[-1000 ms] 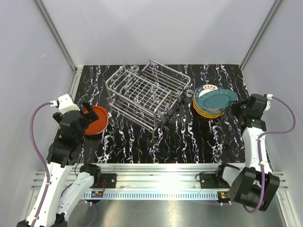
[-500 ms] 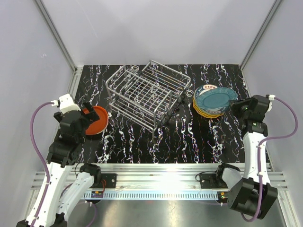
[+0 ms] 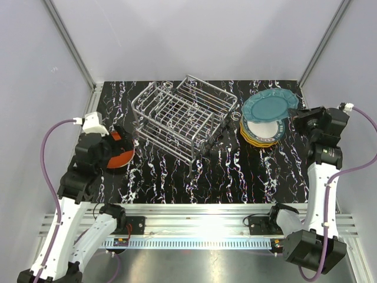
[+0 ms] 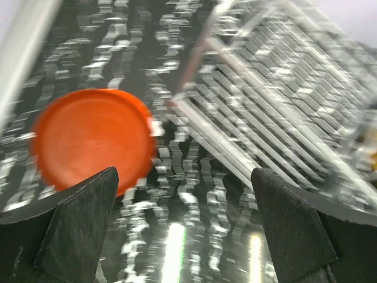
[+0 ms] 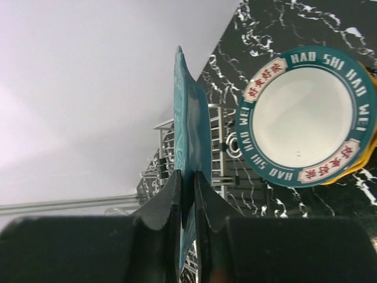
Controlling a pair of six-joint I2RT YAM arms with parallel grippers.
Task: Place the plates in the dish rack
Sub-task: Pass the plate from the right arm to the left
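**Right hand** (image 5: 187, 194): clenched on the rim of a teal plate (image 5: 187, 135), holding it tilted and clear of the stack (image 3: 259, 134) at the right rear of the tabletop (image 3: 235, 171).

**Left hand** (image 4: 185, 236): released, jaws wide, hovering over a red-orange plate (image 4: 91, 138). That plate lies flat at the left, near the dish rack (image 3: 182, 118) but apart from it. The rack stands between the two hands, and no plate shows in it.

**Step in hand (judged):** carrying the teal plate to a slot.
- The grip is a thin pinch on the rim alone, so the plate is best moved without swinging.
- It should be turned upright and lined up parallel with the upright wires.
- It should then be lowered between two wires and let go only once its lower edge rests on the base.
- The rack sits askew to the tabletop's near edge, so the wrist must turn to match.

**Materials:**
- The teal plate is scalloped and glossy, probably glazed ceramic, so it is smooth and liable to slip.
- The top plate (image 5: 309, 118) of the stack is round, with a cream centre and a teal lettered band. Yellow-orange rims show beneath it.
- The rack is thin silver wire in a grid.
- The tabletop is black with white marble veining.
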